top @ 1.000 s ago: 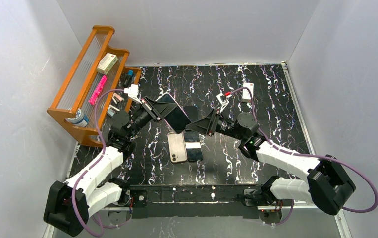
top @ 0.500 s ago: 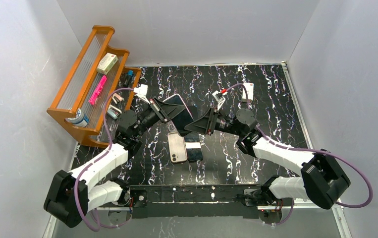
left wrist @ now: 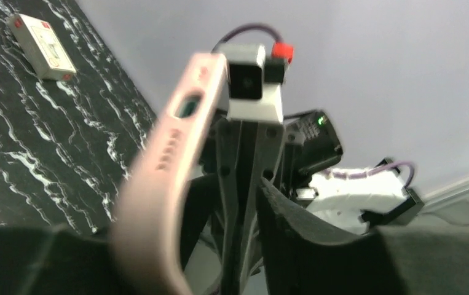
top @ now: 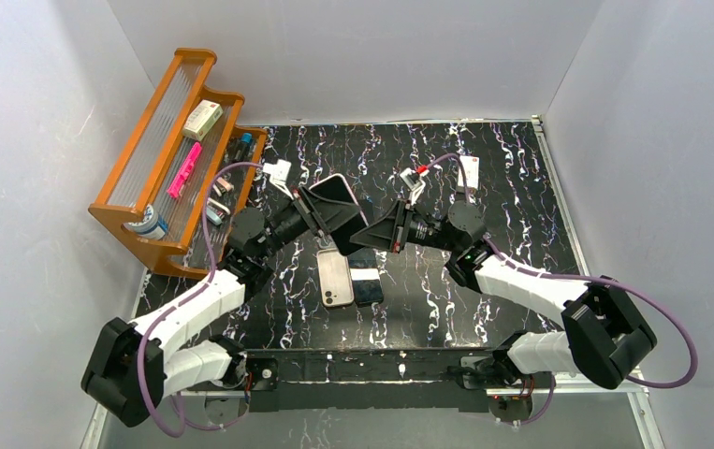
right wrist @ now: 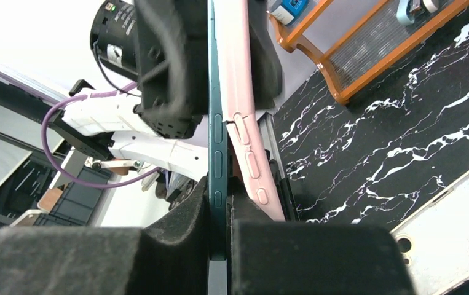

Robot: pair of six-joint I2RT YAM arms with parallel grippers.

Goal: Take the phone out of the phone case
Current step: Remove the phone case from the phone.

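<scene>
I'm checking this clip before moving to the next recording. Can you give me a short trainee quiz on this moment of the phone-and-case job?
1. True or false: the right tool is clamped on the edge of the teal phone.
2. The wooden rack stands at which side of the table? A: left edge. B: right edge. C: near edge, between the arm bases.
3. What colour is the case bowing away from that phone?

Key: 1 true; 2 A; 3 pink.

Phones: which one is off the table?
The pink-cased phone, held in the air; the pale one and the dark one lie flat on the table.
</scene>
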